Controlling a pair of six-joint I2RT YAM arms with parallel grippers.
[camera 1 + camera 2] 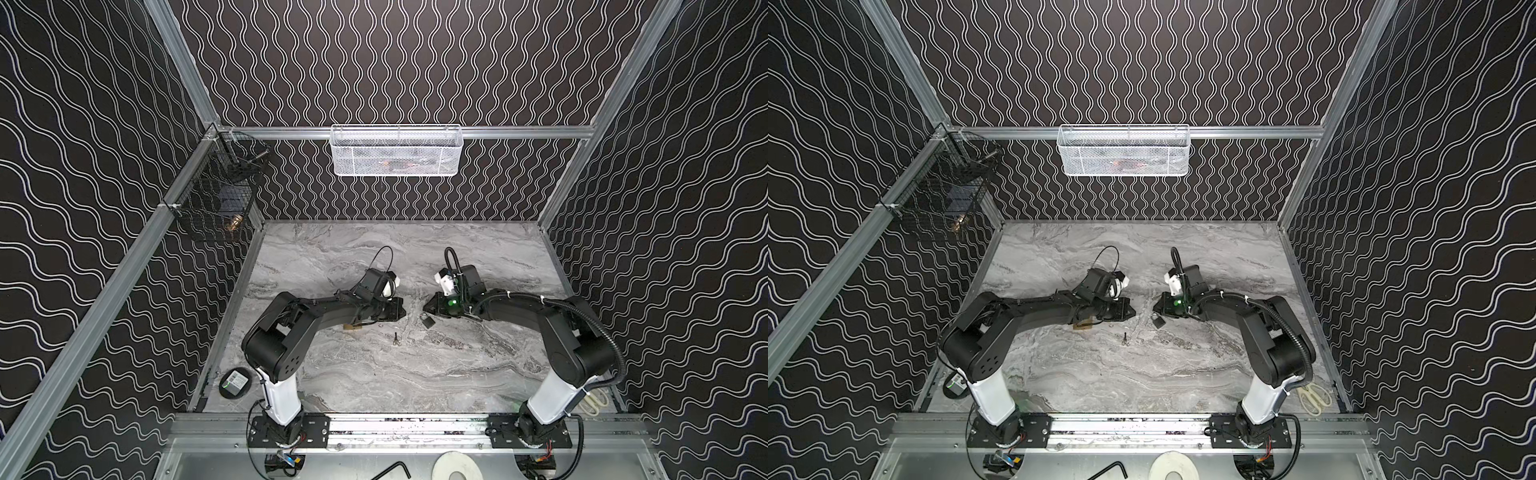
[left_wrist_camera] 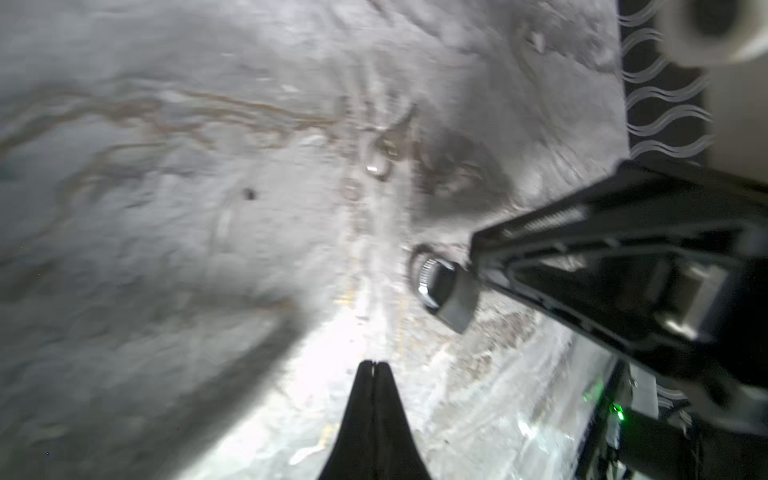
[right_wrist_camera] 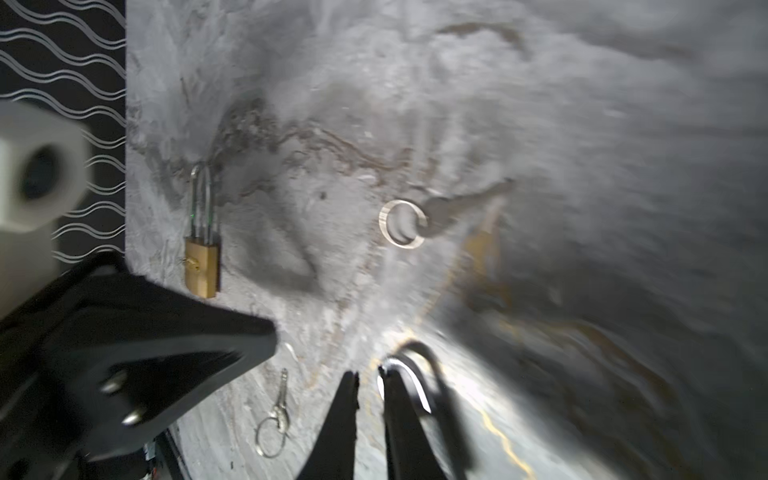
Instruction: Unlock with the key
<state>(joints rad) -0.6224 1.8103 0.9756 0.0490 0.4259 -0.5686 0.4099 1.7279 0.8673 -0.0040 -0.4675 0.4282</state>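
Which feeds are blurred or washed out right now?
Both top views: sharp, evenly lit. Left wrist view: smeared throughout, white glare on the grey marble tabletop. Right wrist view: rectangular brass padlock fairly crisp; silver key on a ring motion-blurred; glare patch too.

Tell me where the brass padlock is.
In both top views the brass padlock lies on the marble table left of centre, partly under the left arm, with the small key to its right.
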